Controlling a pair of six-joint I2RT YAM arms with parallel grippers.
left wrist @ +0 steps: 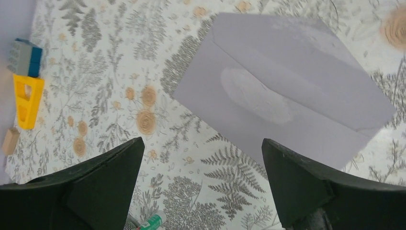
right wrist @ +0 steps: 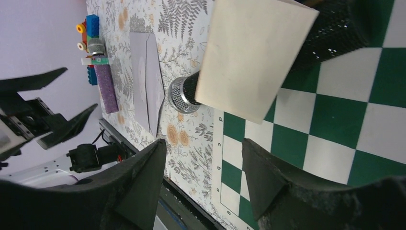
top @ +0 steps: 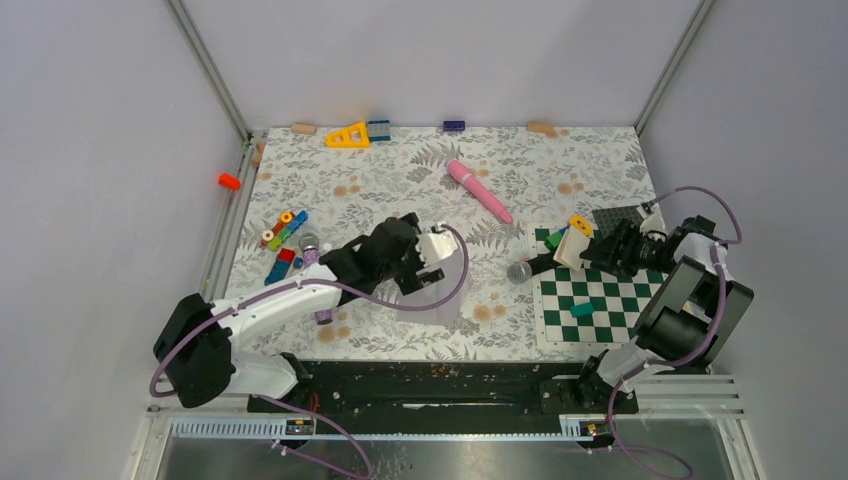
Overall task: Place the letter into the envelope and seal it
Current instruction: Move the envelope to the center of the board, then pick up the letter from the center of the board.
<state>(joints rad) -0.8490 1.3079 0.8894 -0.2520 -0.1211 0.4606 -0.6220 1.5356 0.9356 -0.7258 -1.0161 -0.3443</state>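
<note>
- orange peg [top: 229, 181] — far to the left of the envelope, on the side wall's rail, off the cloth.
- coloured bricks [top: 283, 238] — a loose cluster left of the envelope, on the floral tablecloth [top: 400, 180].
- yellow triangular piece [left wrist: 26, 100] — behind and left of the envelope at the table's far edge, with a blue-grey brick [left wrist: 25, 57] touching it.
- left gripper [left wrist: 202, 143] — hung directly over the envelope's far-left part. Its jaws were spread wide with nothing between them but cloth and the envelope's edge.
- envelope [left wrist: 282, 86] — pale grey-lavender, flat on the tablecloth near the table's middle and skewed to its edges. A paler oval patch showed on its face, and nothing touched it.
- pink marker [top: 480, 191] — behind and to the right of the envelope, lying diagonally, apart from it.
- silver-headed black item [right wrist: 184, 93] — right of the envelope, on the cloth just off the mat's edge, its black body running under the letter.
- letter [right wrist: 253, 57] — a cream sheet well to the right of the envelope, tilted over the silver-headed item at the mat's left edge; not in the envelope.
- checkerboard mat [top: 600, 320] — green and white, to the right of the envelope, flat on the cloth.
- right gripper [right wrist: 203, 142] — furthest right of the envelope, above the mat. Its jaws were apart and gripped nothing, with the letter just beyond the fingertips; whether they touched it cannot be told.
</note>
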